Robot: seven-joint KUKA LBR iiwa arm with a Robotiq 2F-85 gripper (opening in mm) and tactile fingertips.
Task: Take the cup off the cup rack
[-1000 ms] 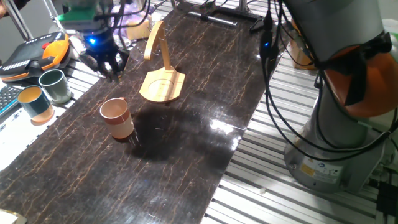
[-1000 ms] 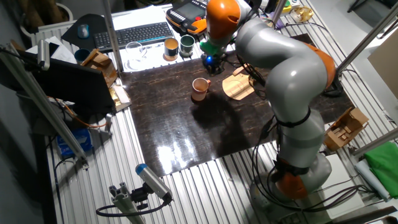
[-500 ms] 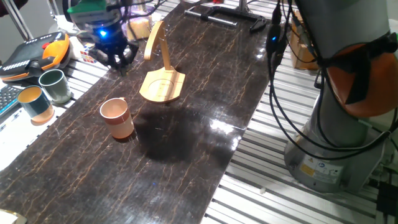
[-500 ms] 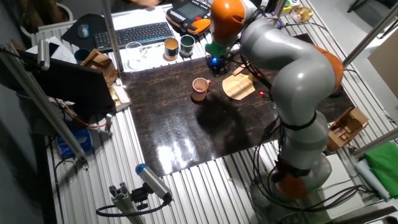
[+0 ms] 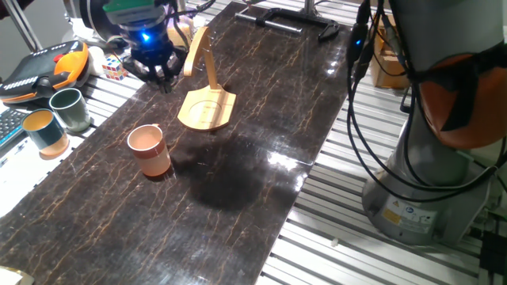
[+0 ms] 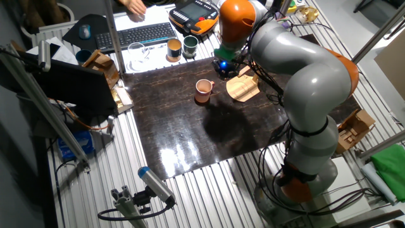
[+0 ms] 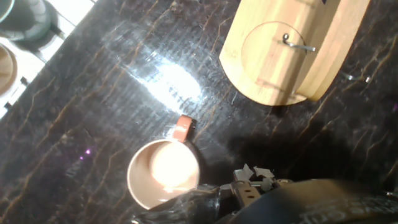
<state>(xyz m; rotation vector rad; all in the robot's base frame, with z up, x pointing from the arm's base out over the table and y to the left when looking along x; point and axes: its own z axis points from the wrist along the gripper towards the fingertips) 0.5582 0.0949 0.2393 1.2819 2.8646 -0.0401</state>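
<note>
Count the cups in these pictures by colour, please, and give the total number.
Salmon-pink cup, upright on the dark table: 1
Dark green cup, beside the table: 1
Teal cup with tan inside, beside the table: 1
Total: 3

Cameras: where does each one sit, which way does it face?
One fixed view: low at the table's end, looking along it; gripper, arm base.
The other fixed view: high, off the table's side, looking down; whole arm.
Hand view: on the hand, looking straight down; metal finger tips and a blurred dark part.
All share the cup and cup rack.
</note>
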